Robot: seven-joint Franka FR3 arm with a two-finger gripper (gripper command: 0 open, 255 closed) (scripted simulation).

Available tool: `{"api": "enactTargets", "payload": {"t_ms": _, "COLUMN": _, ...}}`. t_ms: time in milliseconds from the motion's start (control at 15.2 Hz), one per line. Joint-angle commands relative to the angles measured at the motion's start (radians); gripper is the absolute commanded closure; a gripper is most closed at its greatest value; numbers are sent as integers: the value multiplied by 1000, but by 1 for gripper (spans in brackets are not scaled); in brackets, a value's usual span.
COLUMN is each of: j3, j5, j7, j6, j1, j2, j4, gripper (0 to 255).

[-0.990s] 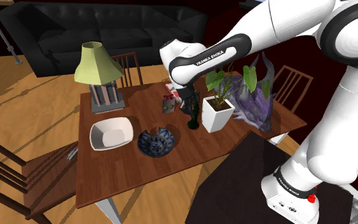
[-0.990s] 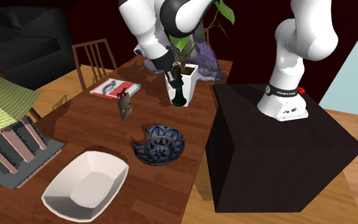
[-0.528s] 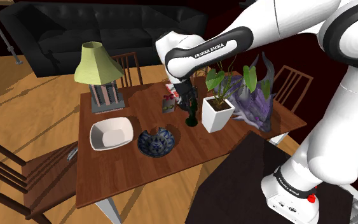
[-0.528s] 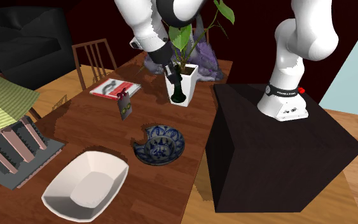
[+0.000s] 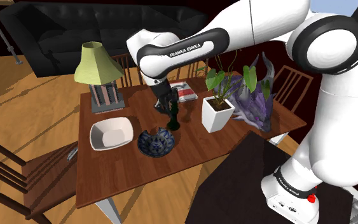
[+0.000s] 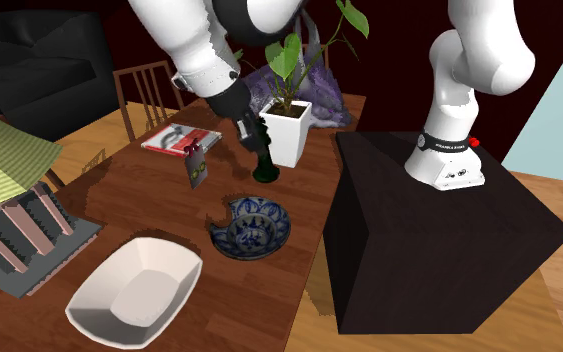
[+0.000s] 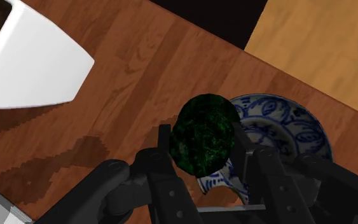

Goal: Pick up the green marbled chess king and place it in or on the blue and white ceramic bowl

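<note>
The dark green marbled chess king [image 5: 173, 114] [image 6: 262, 158] hangs upright a little above the wooden table, clasped near its top by my black gripper [image 5: 168, 102] [image 6: 252, 135]. In the wrist view its round green top [image 7: 205, 141] sits between my two fingers [image 7: 165, 149]. The blue and white patterned bowl [image 5: 156, 142] [image 6: 250, 226] [image 7: 284, 130] stands on the table just beyond and below the king, toward the table's front edge. The king is beside the bowl's rim, not over its middle.
A white square planter [image 5: 218, 114] [image 6: 289, 132] with a leafy plant stands close to the king. A white empty dish [image 5: 111, 134] [image 6: 134, 291] [image 7: 25, 60] lies past the bowl. A lamp [image 5: 98, 73], a small card stand [image 6: 197, 166], a magazine [image 6: 179, 139] and a purple crystal [image 5: 255, 102] share the table.
My gripper has carried the king away from the planter toward the bowl, leftward in both exterior views, and lifted it slightly off the table.
</note>
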Motion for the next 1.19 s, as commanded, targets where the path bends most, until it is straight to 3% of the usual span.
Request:
{"api": "enactTargets", "payload": {"t_ms": 0, "j3": 10, "j5": 0, "j7": 33, "j6": -42, "j1": 31, "j2": 62, "j4": 99, "gripper": 255}}
{"api": "enactTargets", "payload": {"t_ms": 264, "j3": 23, "j5": -7, "j7": 90, "j6": -145, "j1": 104, "j2": 212, "j4": 345, "gripper": 255}}
{"api": "enactTargets", "payload": {"t_ms": 1122, "j3": 15, "j5": -18, "j7": 104, "j6": -3, "j1": 102, "j2": 266, "j4": 256, "gripper": 255}}
